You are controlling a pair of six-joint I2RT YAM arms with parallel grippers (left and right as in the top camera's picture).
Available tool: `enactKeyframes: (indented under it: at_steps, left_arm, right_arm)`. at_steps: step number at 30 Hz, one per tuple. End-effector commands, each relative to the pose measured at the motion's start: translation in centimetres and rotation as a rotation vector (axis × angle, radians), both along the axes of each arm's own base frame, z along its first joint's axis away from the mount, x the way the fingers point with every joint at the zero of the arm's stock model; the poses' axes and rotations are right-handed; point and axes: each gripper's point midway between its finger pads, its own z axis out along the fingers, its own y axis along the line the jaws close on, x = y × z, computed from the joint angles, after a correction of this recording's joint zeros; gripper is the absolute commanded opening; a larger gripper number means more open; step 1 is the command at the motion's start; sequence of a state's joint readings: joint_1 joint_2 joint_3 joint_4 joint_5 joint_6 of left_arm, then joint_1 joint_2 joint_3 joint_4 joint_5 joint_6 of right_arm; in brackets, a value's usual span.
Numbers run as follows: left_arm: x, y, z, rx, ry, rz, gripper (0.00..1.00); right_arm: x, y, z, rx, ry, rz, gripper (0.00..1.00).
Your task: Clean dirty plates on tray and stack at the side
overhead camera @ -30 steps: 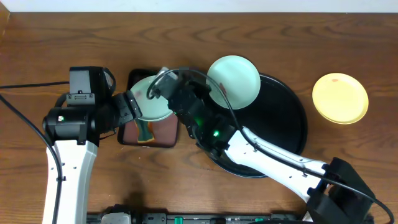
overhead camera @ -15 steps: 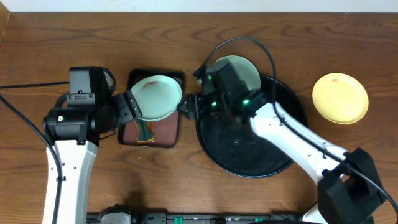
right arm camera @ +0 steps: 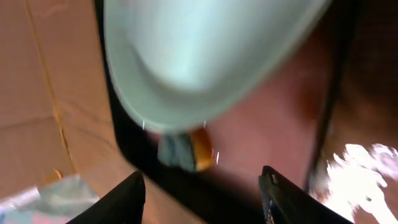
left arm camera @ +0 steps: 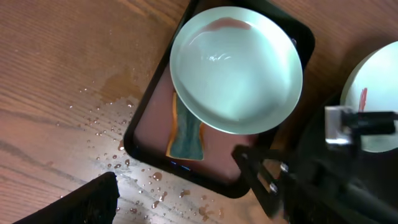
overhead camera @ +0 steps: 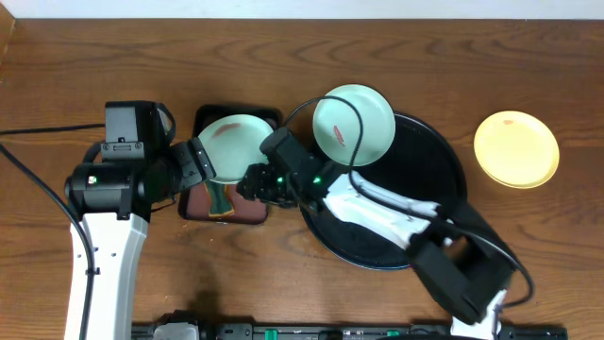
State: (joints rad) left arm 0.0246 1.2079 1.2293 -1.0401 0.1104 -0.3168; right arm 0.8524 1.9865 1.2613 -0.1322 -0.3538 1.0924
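A mint-green plate (overhead camera: 236,146) (left arm camera: 236,68) lies tilted over the small reddish-brown tray, with a reddish smear near its far rim. My left gripper (overhead camera: 193,167) stands open beside that plate's left edge, holding nothing; one of its fingers (left arm camera: 87,198) shows over the wet table. My right gripper (overhead camera: 250,181) (right arm camera: 202,199) is open and low over the small tray, just below the plate (right arm camera: 199,56), with nothing between its fingers. A second mint plate (overhead camera: 363,118) with a red streak leans on the black tray's (overhead camera: 444,189) back-left rim. The yellow plate (overhead camera: 515,148) sits on the table at the right.
The small reddish-brown tray (overhead camera: 253,210) (left arm camera: 217,155) holds a teal-and-orange sponge (overhead camera: 219,200) (left arm camera: 186,134) (right arm camera: 186,149) under the plate. Water drops (left arm camera: 124,163) dot the wood beside it. The right arm (overhead camera: 377,212) crosses the black tray, and its cable loops over the second mint plate.
My right gripper, shut at the plate a second ago, opened, pulled back right toward the black tray, then returned lower over the small tray. The plates and left arm stayed put.
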Motion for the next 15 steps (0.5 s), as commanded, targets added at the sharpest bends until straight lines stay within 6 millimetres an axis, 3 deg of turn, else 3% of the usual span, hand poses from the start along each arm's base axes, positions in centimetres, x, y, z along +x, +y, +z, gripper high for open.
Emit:
enactKeyframes:
  at_steps: [1,15]
  left_arm:
    - [0.1,0.0,0.6,-0.007,-0.018,-0.002,0.85]
    - [0.1,0.0,0.6,-0.007,-0.018,-0.002,0.85]
  right_arm:
    - [1.2,1.3,0.3,0.043,-0.032,-0.047,0.58]
    - [4.5,-0.9,-0.3,-0.056,-0.153,-0.196,0.54]
